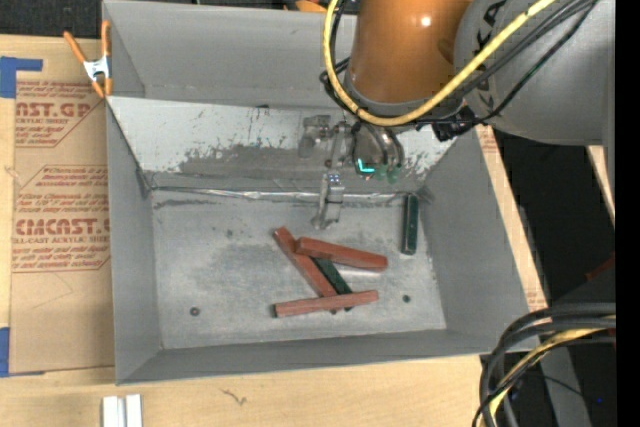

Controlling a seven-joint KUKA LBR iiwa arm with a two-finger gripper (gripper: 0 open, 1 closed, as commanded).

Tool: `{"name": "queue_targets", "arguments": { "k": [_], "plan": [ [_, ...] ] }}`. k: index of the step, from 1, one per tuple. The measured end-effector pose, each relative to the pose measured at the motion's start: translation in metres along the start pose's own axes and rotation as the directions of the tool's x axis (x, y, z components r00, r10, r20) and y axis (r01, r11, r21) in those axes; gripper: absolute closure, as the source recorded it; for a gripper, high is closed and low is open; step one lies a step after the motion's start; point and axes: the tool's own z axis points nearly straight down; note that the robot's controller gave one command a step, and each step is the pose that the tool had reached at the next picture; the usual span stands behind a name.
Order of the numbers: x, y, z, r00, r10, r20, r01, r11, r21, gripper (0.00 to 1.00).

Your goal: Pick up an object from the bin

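Observation:
My gripper hangs under the orange cover, over the back middle of the bin floor, just above the upper end of a small pile of sticks. A red-brown stick lies nearly flat below it. A second red-brown stick runs diagonally under that one. A dark green stick lies crossed among them, and a third red-brown stick rests in front. I see nothing held by the gripper.
Another dark green stick lies apart, upright along the bin's right wall. The arm and its cables cover the bin's back right corner. The left half of the floor is bare metal.

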Motion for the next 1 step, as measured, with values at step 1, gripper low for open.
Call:
{"name": "queue_targets", "arguments": {
  "k": [1],
  "plan": [
    [0.041,-0.0448,0.1412,0.988,-0.153,-0.002,0.153,0.988,0.0,0.0]
  ]
}}
